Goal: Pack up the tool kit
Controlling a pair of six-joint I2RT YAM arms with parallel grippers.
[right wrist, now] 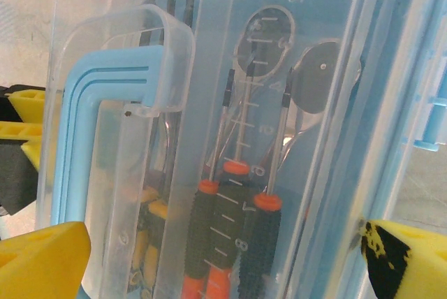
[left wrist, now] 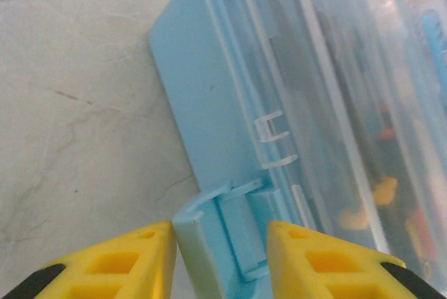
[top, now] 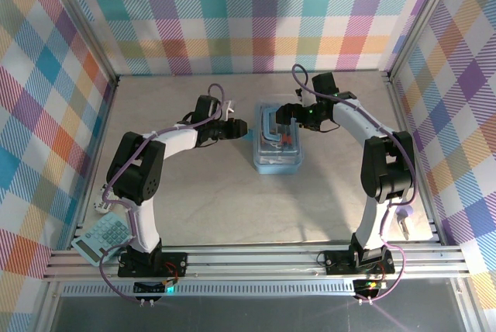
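Blue tool kit (top: 277, 157), left pincer (left wrist: 222, 243) part-open astride latch (left wrist: 209, 225) (right pincer (right wrist: 223, 250) wide over it)

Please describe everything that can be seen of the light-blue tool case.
The tool case is a small rectangular box of light-blue plastic with a clear lid, which is down. It lies flat near the middle of the table. A blue handle sits on the lid. Screwdrivers with black-orange grips show inside. The left pincer brackets its side latch; the right pincer straddles it, jaws wide.
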